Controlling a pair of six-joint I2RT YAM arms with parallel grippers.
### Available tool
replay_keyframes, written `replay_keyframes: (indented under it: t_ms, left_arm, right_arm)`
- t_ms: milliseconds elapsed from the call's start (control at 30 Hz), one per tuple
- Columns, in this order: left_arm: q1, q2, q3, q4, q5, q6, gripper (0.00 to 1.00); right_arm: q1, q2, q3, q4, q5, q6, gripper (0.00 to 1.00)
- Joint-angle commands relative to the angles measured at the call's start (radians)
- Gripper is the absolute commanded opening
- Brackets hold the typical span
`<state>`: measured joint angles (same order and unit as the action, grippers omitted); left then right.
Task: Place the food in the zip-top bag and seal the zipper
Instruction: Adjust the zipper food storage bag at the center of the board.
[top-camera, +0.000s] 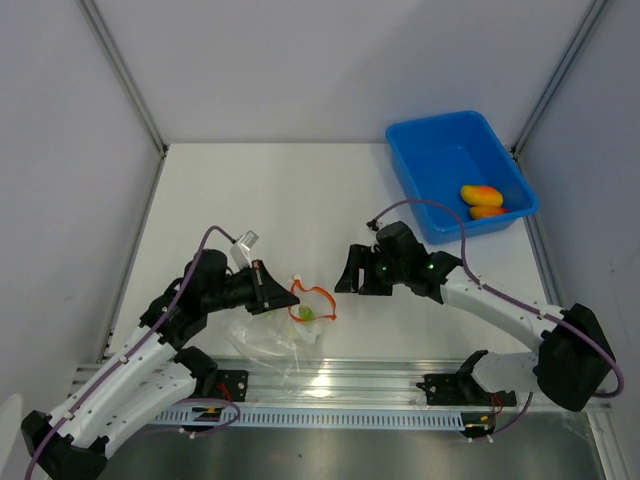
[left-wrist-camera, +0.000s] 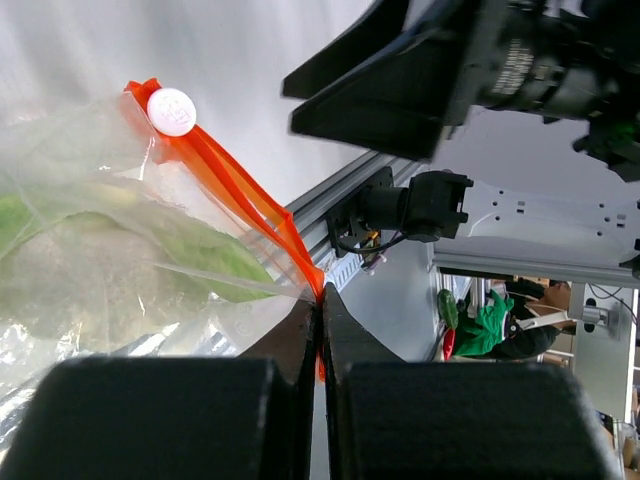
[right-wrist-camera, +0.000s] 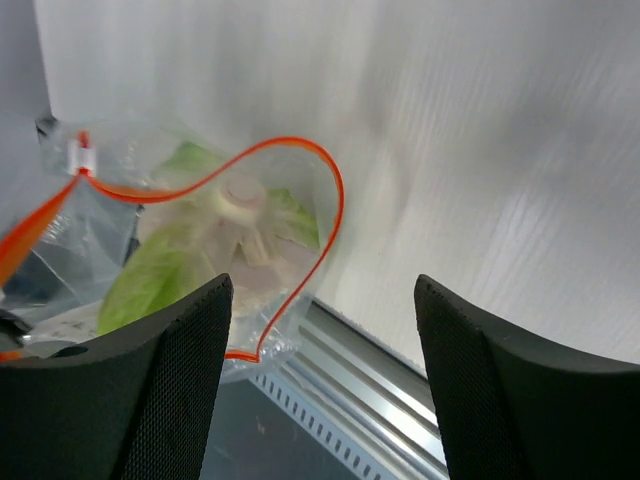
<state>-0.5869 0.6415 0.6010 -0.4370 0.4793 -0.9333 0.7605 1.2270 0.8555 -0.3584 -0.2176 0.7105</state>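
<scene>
From above: clamped onto the mouth of the zip-top bag (top-camera: 275, 340) with the left gripper (top-camera: 268, 290), down near the front rail (top-camera: 330, 385) of the table (top-camera: 260, 200). Too small up here to read those fingers.

Switching to the left wrist view: pressed tight together, pinching the zipper (left-wrist-camera: 230, 185) right at the tips of the left gripper (left-wrist-camera: 320, 300). Up at the far end of the strip, a white slider (left-wrist-camera: 172, 111). Only a green blur through the crinkly plastic from this side.

Over to the right wrist view: spread wide, nothing held in the right gripper (right-wrist-camera: 322, 290), hovering clear of the zip-top bag (right-wrist-camera: 230, 240). Looking straight into the mouth here, unlike anywhere else: zipper (right-wrist-camera: 335, 200) looped open, and inside, plainly, the cauliflower-like lump (right-wrist-camera: 240, 215), white centre and green leaves.

Back up top for what neither wrist catches: lying in the blue bin (top-camera: 440, 165) at the far right corner, well apart from the bag, the yellow-orange piece (top-camera: 480, 194) and the red-orange piece (top-camera: 487, 211), side by side. Also from above, right gripper (top-camera: 348, 272) just beside the open orange loop, not touching.
</scene>
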Motion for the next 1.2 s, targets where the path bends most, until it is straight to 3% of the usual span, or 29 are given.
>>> replay_keyframes:
  t_ms: [0, 567, 667, 767, 800, 833, 867, 1033, 1167]
  left_arm:
    - [-0.005, 0.000, 0.006, 0.037, 0.030, 0.016, 0.01]
    - [-0.004, 0.009, 0.000, 0.047, 0.045, 0.010, 0.00]
    - [-0.004, 0.010, 0.000, 0.044, 0.045, 0.010, 0.01]
    - [-0.005, 0.014, 0.002, 0.037, 0.042, 0.014, 0.01]
    - [-0.005, 0.015, -0.001, 0.032, 0.041, 0.016, 0.01]
    - [-0.005, 0.020, 0.000, 0.027, 0.041, 0.016, 0.00]
    - [-0.005, 0.024, 0.006, 0.023, 0.038, 0.016, 0.00]
    - [-0.005, 0.037, 0.029, -0.055, -0.004, 0.011, 0.01]
    - [-0.004, 0.069, 0.081, -0.135, -0.040, -0.004, 0.00]
  right_arm:
    - [-0.003, 0.071, 0.016, -0.007, -0.161, -0.026, 0.74]
    - [0.037, 0.330, -0.042, 0.257, -0.307, 0.033, 0.54]
    - [0.033, 0.367, -0.023, 0.282, -0.313, 0.012, 0.43]
    - [0.030, 0.391, 0.007, 0.276, -0.316, -0.042, 0.25]
    - [0.031, 0.394, 0.014, 0.269, -0.315, -0.057, 0.19]
    - [0.033, 0.394, 0.022, 0.253, -0.310, -0.069, 0.03]
    - [0.033, 0.385, 0.037, 0.240, -0.301, -0.094, 0.00]
    - [0.066, 0.278, 0.079, 0.129, -0.182, -0.187, 0.00]
    - [0.111, 0.100, 0.111, 0.073, -0.089, -0.252, 0.00]
